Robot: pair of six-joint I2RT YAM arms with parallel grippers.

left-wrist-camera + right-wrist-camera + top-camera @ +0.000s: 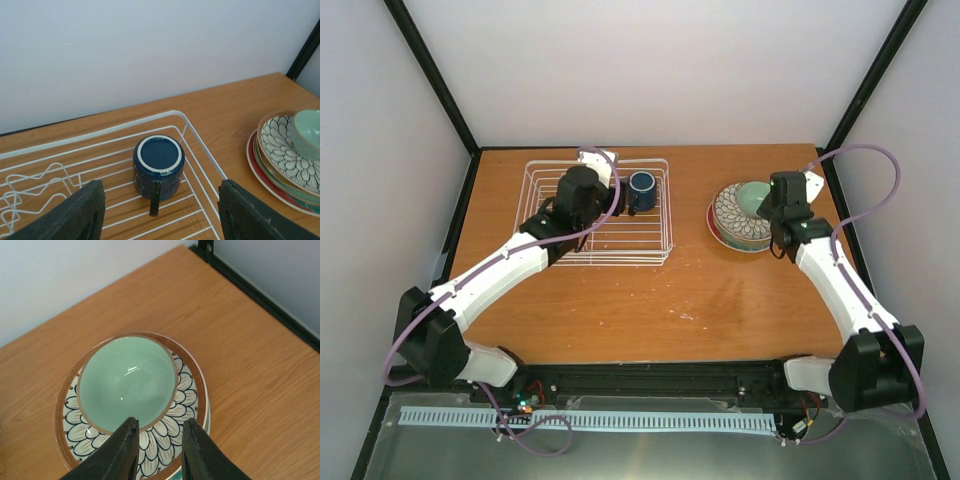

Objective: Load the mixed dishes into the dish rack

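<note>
The dark blue mug stands upside down in the back right corner of the white wire dish rack, handle toward my left gripper. My left gripper is partly open just short of the mug, touching nothing. The small mint-green bowl sits in the white petal-pattern bowl, on stacked plates with a red plate at the bottom. My right gripper hovers open above the stack's right rim, empty.
The rack's wavy plate dividers stand at its left. Bare wooden table lies between rack and stack and in front of both. Black frame posts and white walls close in the back and sides.
</note>
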